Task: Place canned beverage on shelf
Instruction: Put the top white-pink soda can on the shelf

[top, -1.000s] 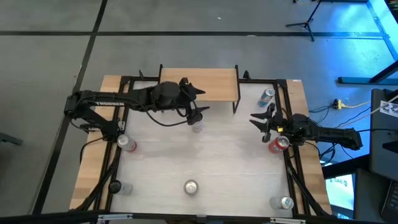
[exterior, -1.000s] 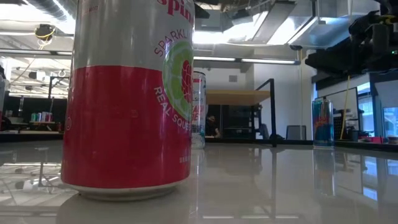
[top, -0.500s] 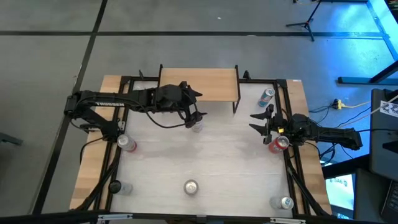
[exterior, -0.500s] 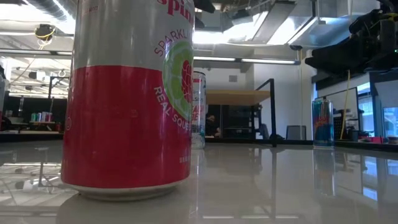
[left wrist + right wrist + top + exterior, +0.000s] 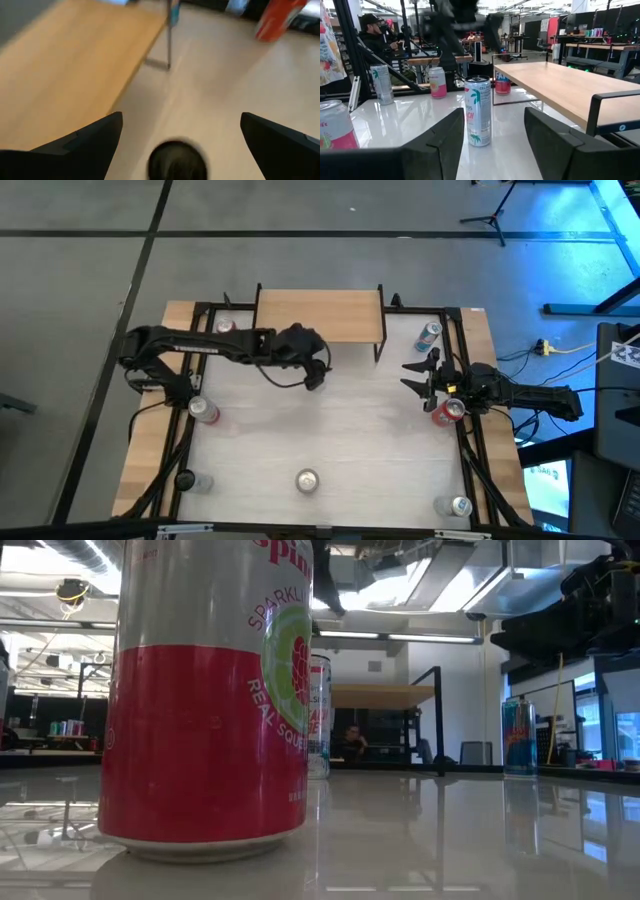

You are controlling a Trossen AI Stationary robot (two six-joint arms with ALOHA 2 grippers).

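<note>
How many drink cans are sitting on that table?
8. Red can back left, red can at left edge, red can beside the right hand, blue can back right, front left can, front middle can, front right can, white can below the left hand. Others may be hidden.

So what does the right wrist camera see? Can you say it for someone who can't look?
A white can stands upright on the table, ahead of the right gripper, whose fingers are open. The wooden shelf is beside it, with more cans behind.

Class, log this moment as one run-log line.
left gripper open above white can | white can upright on table beside shelf | right gripper open, empty
</note>
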